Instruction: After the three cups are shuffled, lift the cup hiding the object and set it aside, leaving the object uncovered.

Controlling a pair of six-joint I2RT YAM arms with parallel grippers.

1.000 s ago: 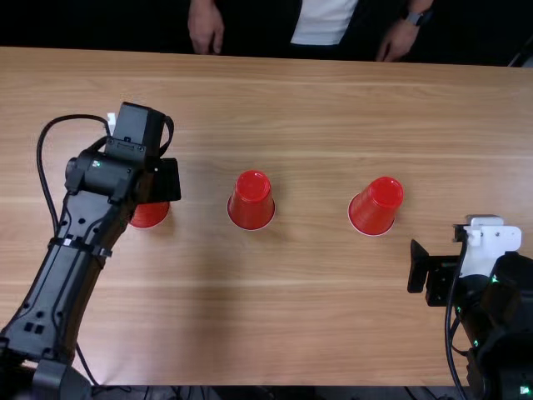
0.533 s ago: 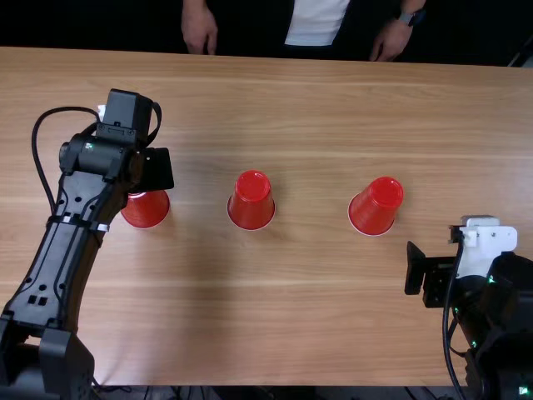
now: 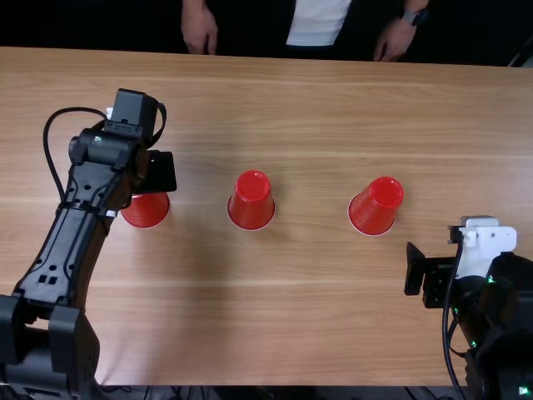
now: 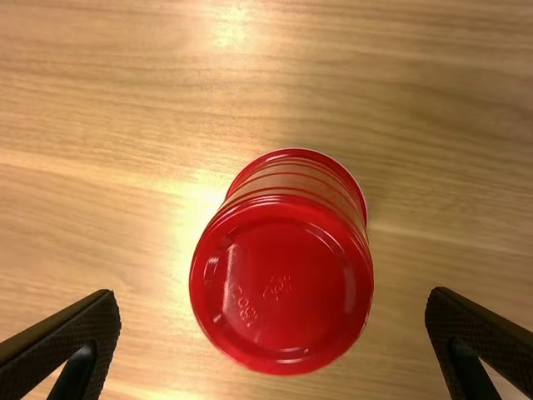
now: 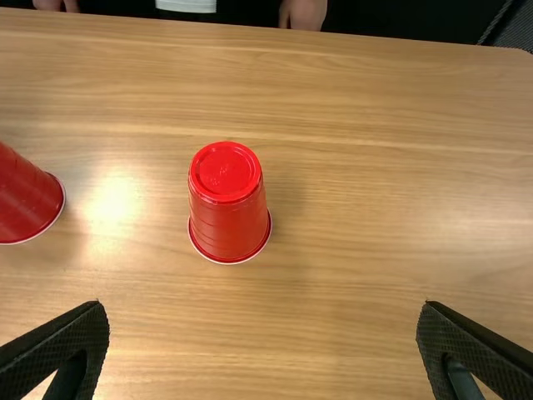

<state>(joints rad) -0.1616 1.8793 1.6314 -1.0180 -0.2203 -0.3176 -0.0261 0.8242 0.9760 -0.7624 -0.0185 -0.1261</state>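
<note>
Left tool (image 4: pixel 268 297) spread over left cup (image 3: pixel 148 212), cup partly hidden under arm (image 3: pixel 90 202)

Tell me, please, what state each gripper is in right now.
Left gripper: open, over the left cup, holding nothing.
Right gripper: open, holding nothing.
</note>
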